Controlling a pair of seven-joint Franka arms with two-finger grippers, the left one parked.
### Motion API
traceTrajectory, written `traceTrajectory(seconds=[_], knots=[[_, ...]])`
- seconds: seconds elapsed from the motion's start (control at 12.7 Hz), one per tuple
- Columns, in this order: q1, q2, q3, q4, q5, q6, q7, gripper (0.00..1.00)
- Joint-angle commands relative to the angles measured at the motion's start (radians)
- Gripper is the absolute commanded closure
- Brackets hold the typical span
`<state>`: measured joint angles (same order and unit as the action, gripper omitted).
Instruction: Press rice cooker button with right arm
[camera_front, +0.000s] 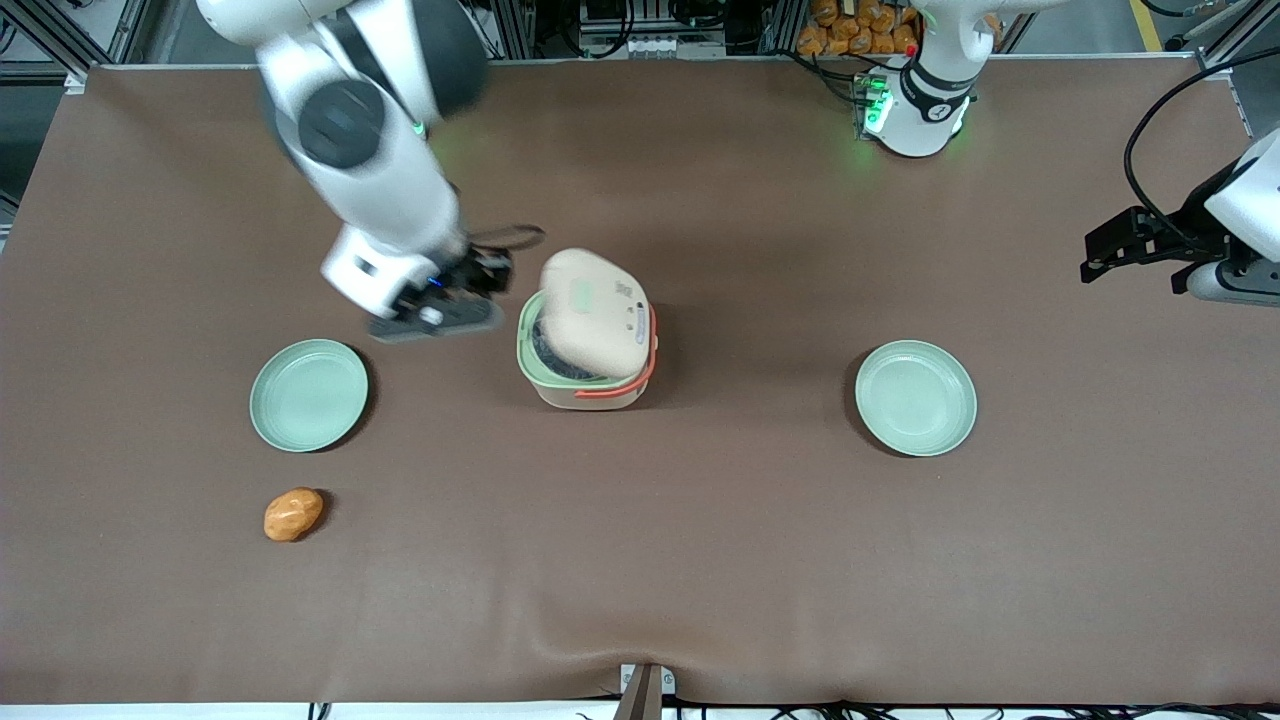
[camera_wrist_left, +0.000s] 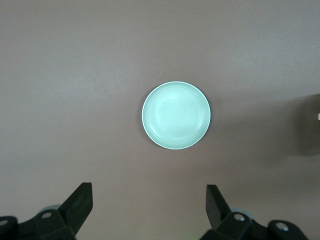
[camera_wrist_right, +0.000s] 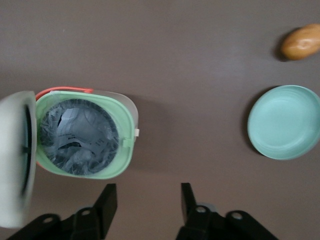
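We see the right arm's hand (camera_wrist_right: 145, 205), fingers parted and holding nothing, moving quickly high above the table near the rice cooker (camera_front: 588, 335), which sits mid-table with its lid (camera_front: 596, 312) raised, between two green plates (camera_front: 309, 394).

Robotics lab: desk (camera_front: 700, 560) under brown cloth, aluminium framing (camera_front: 60, 35) and cable bundles (camera_front: 640, 20) along edge farthest from front camera, white arm base (camera_front: 925, 100) with green status light bolted at desk edge.
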<state>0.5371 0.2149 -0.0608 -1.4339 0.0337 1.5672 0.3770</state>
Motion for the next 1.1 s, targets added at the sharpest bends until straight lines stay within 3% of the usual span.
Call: traceTrajectory(seconds=[0.0, 0.24, 0.55, 0.71, 1.02], knots=[[-0.141, -0.026, 0.01, 0.108, 0.022, -0.139, -0.004, 0.0], [-0.314, -0.089, 0.013, 0.119, 0.022, -0.162, -0.108, 0.0], [-0.423, -0.132, 0.013, 0.104, 0.005, -0.239, -0.2, 0.0], [-0.479, -0.128, 0.012, 0.087, 0.0, -0.227, -0.346, 0.0], [-0.542, -0.146, 0.012, 0.004, -0.006, -0.164, -0.451, 0.0]])
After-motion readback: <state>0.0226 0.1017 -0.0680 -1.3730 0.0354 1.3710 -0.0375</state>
